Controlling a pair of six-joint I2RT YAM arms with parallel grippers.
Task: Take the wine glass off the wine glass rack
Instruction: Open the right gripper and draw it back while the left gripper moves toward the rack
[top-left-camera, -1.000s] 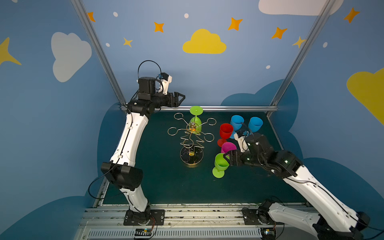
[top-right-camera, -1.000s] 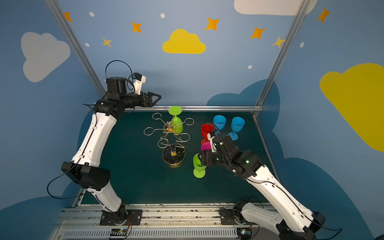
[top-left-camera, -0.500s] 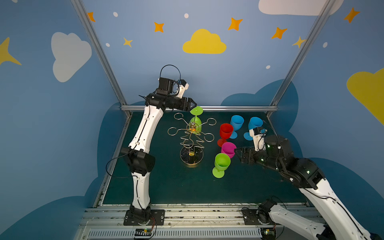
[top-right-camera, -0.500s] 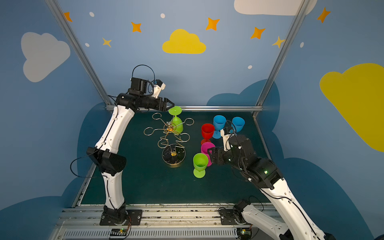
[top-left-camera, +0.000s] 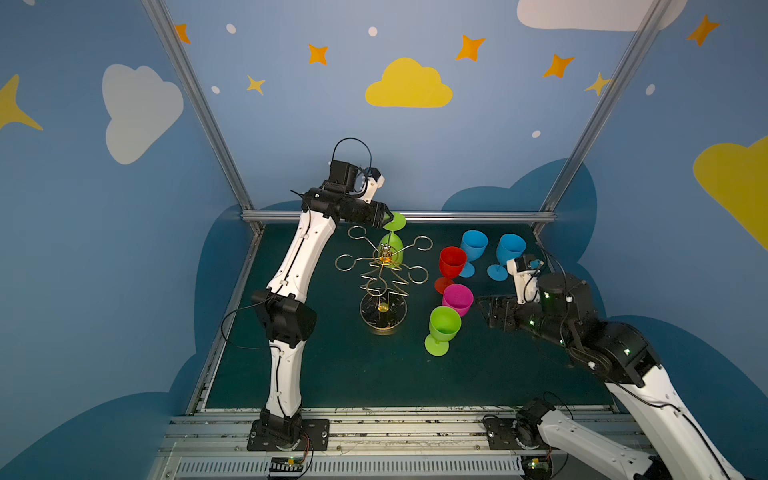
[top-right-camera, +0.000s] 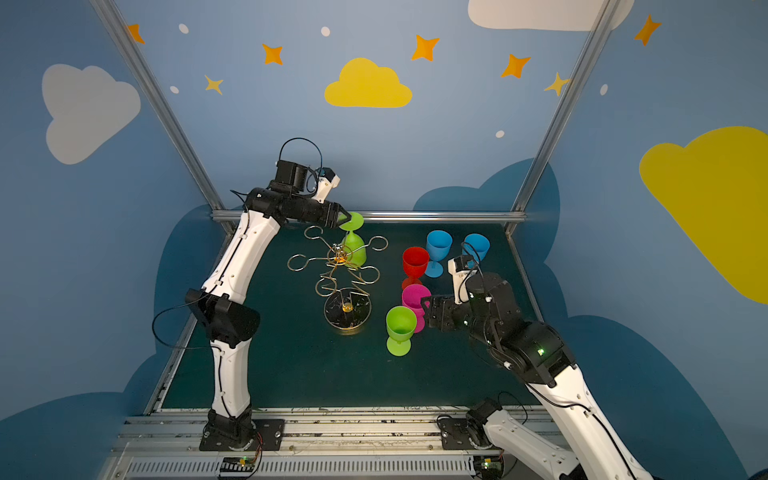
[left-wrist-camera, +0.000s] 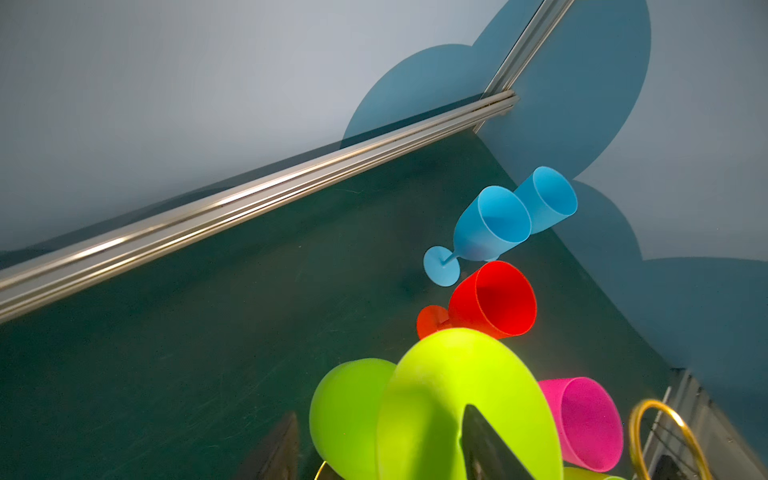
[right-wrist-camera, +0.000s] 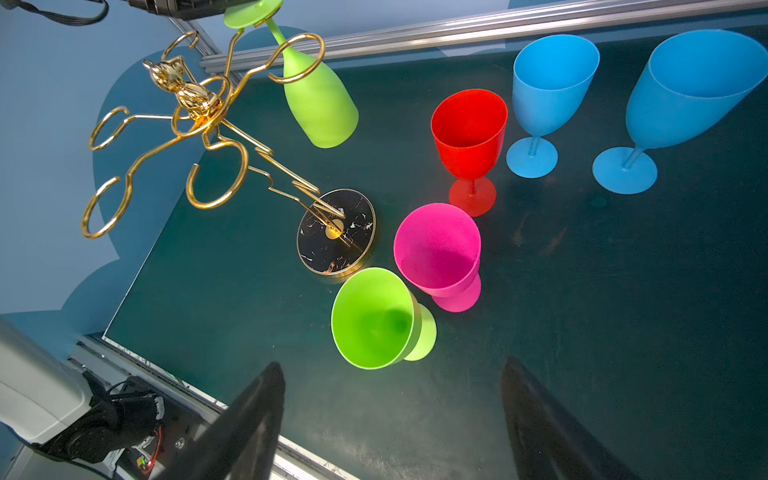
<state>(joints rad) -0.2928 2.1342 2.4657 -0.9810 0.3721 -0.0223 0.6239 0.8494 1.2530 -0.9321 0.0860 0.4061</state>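
Arms swap roles at the gold wire wine glass rack (top-left-camera: 382, 311). On the left, the white-and-black left arm has swung in from the back corner within the past second. Its left hand (top-left-camera: 388, 220) now sits at the round foot of the lime-green plastic wine glass (top-left-camera: 391, 248) — the only one hanging, bowl down, from a looped arm at the rack's far side. The jaws have narrowed to roughly half their spread. In the left wrist view one dark finger (left-wrist-camera: 492, 449) lies over the foot's edge and the other stands a little clear, so the hand brackets the foot without yet pinching it. By that showing the grasp is close, with the lift off the loop to follow.

To the right, five glasses stand upright on the dark green surface (top-left-camera: 324, 374) — a second lime-green glass (top-left-camera: 444, 329), a pink glass (top-left-camera: 457, 298), a red glass (top-left-camera: 452, 262) and two blue glasses (top-left-camera: 473, 245). Farthest right, the right hand (top-left-camera: 482, 309) has backed away from that second lime-green glass, jaws spread wide and empty, hovering just beside the pink glass.
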